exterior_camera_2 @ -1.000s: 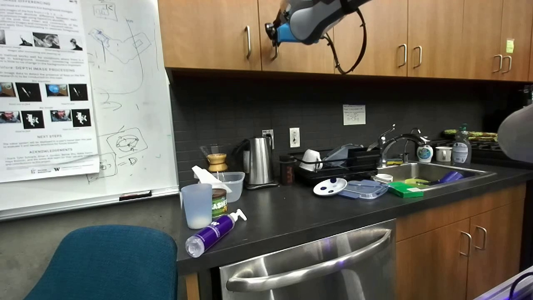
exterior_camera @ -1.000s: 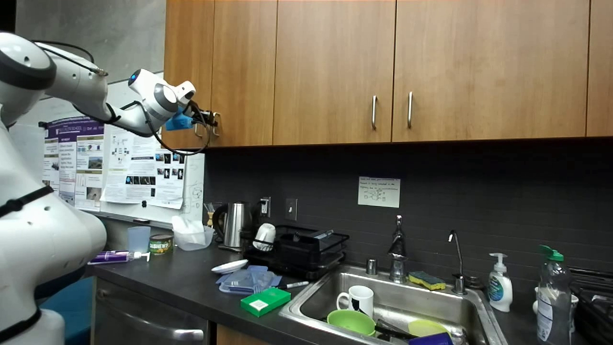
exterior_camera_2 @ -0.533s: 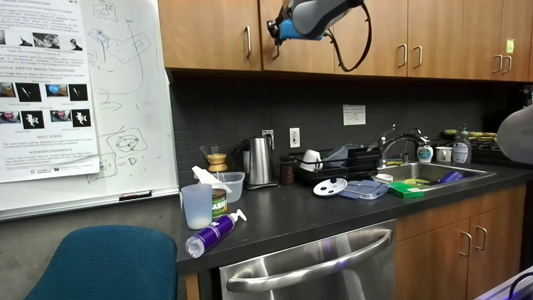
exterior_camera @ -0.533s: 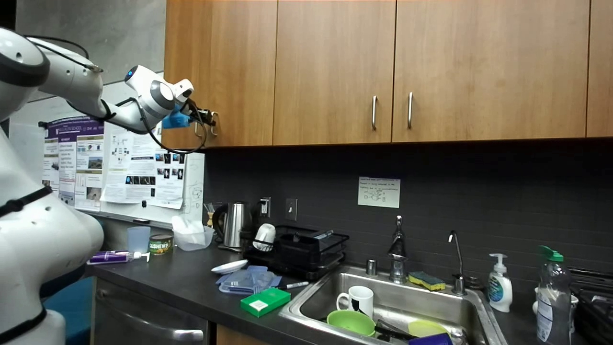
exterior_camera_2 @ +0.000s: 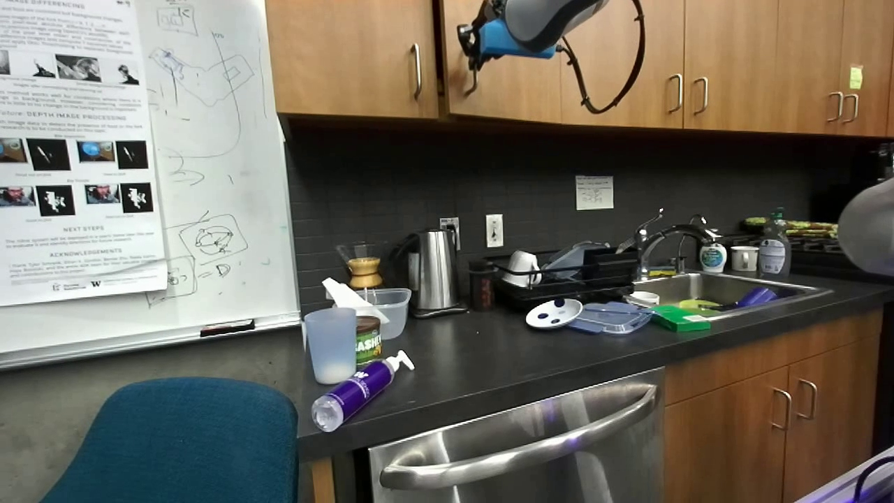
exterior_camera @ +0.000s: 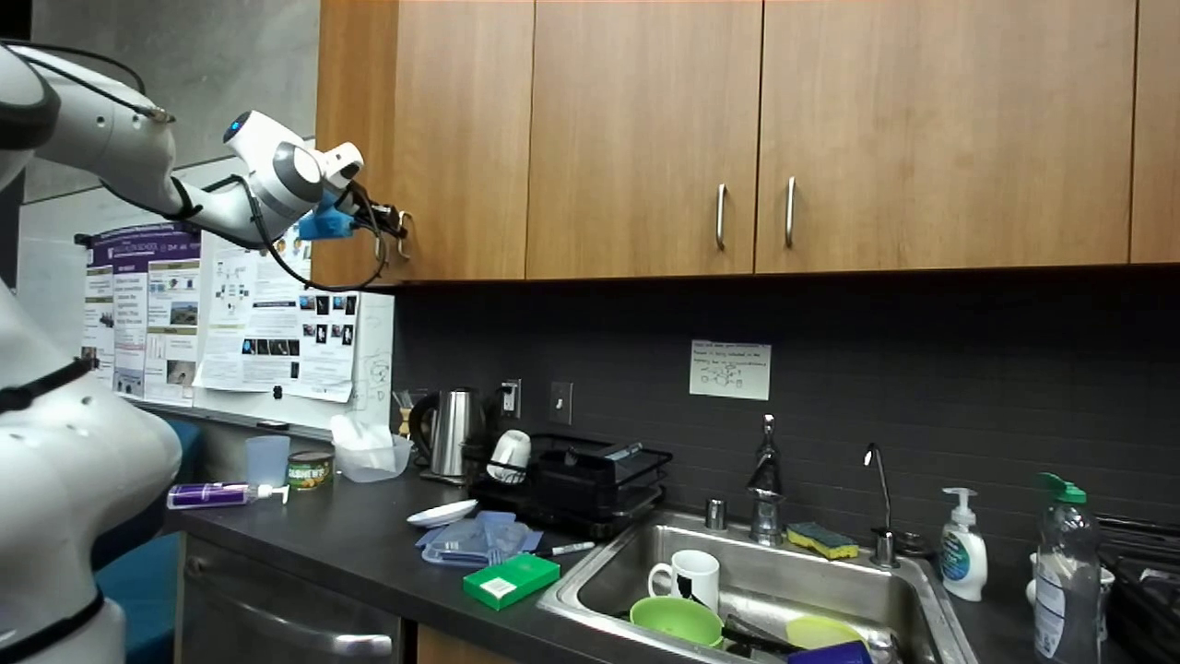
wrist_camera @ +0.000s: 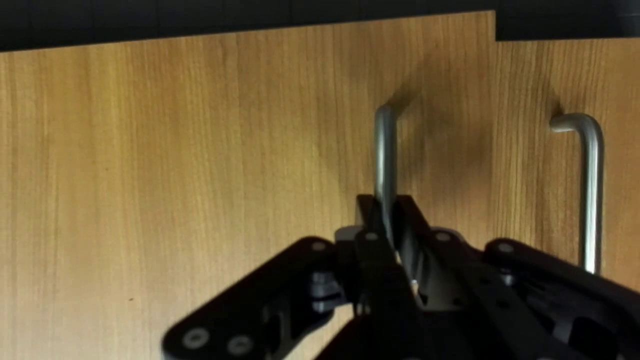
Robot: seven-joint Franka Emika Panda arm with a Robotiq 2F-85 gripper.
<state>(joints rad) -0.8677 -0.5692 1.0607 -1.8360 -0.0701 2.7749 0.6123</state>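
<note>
My gripper (wrist_camera: pixel 386 201) is shut on a silver bar handle (wrist_camera: pixel 385 145), which runs between its black fingers (wrist_camera: pixel 412 215) in the wrist view. The handle sits near the edge of a wooden upper cabinet door (wrist_camera: pixel 200 150). In both exterior views the gripper (exterior_camera: pixel 398 224) (exterior_camera_2: pixel 466 43) is at this handle (exterior_camera: pixel 405 242) (exterior_camera_2: pixel 473 82), near the door's lower corner. The door (exterior_camera_2: pixel 517 87) stands slightly ajar, with a dark gap beside the neighbouring door (exterior_camera_2: pixel 349 63). The handle's lower part is hidden by the fingers in the wrist view.
The neighbouring door's handle (wrist_camera: pixel 591 195) is close beside the gripper. Below are a kettle (exterior_camera_2: pixel 434 269), a dish rack (exterior_camera_2: pixel 566 276) and a sink (exterior_camera: pixel 590 576). A whiteboard (exterior_camera_2: pixel 216 209) hangs beside the cabinets. A blue chair (exterior_camera_2: pixel 174 440) stands by the counter.
My gripper has drawn back from the cabinet with the handle in it. The door's handle edge has swung outward, and a gap has opened beside the neighbouring door.
</note>
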